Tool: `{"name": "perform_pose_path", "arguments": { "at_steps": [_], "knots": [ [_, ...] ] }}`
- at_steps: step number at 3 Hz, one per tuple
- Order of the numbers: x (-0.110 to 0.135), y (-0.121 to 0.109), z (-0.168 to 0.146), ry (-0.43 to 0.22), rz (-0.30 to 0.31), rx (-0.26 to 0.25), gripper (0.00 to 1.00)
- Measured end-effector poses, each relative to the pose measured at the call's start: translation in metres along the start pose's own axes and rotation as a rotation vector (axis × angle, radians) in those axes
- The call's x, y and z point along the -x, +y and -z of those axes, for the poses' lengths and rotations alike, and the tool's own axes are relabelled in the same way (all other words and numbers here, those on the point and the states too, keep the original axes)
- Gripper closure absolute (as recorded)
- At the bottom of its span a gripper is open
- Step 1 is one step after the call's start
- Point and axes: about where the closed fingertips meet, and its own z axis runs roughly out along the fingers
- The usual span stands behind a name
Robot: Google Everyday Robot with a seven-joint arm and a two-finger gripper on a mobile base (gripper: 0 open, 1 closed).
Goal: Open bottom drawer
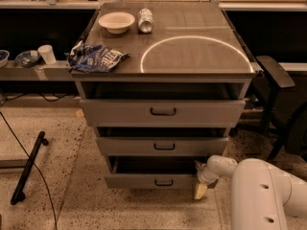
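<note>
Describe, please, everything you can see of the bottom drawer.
The bottom drawer is the lowest and narrowest of three: a flat grey front, metal by its look, with a small dark loop handle at its centre. It stands level and pulled partly out, a dark opening showing above its front, just above the speckled floor. The tool is at its right end; contact cannot be told.

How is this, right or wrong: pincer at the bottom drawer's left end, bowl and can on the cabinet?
Wrong: the pincer is at the bottom drawer's right end, not its left, as the camera view shows. Bowl and can are on the cabinet.
</note>
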Motion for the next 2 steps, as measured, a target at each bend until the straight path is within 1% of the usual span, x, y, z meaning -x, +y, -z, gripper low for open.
{"name": "perform_pose_path", "arguments": {
  "at_steps": [1, 2],
  "knots": [
    [0.004, 0.013, 0.009, -0.022, -0.012, 0.048, 0.18],
    [0.008, 0.036, 0.023, -0.022, -0.016, 0.107, 0.49]
  ]
}}
